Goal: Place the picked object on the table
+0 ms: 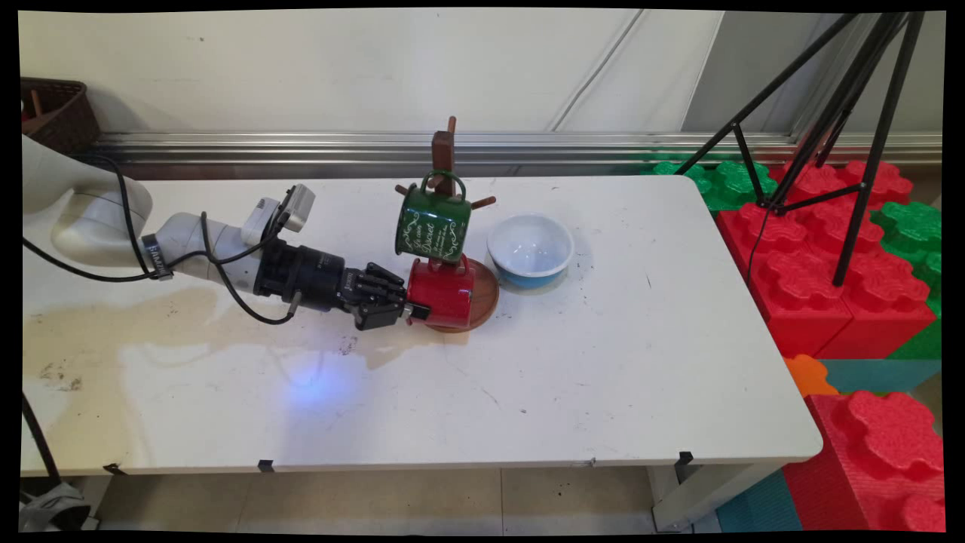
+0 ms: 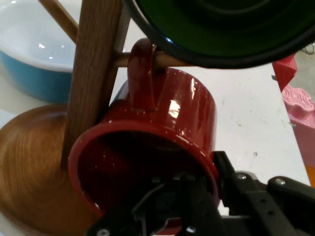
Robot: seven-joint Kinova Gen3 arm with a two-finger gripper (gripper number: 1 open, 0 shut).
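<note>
Between the fingers (image 2: pixel 216 191) sits the red mug's (image 2: pixel 162 132) rim.

White table (image 1: pixel 603 362), red and green foam blocks (image 1: pixel 829 249), black tripod (image 1: pixel 837 113), brown basket (image 1: pixel 56 113)

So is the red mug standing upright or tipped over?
Tipped on its side: the red mug hangs by its handle on a peg of the wooden mug tree, its mouth facing the gripper, which grips its rim.
</note>
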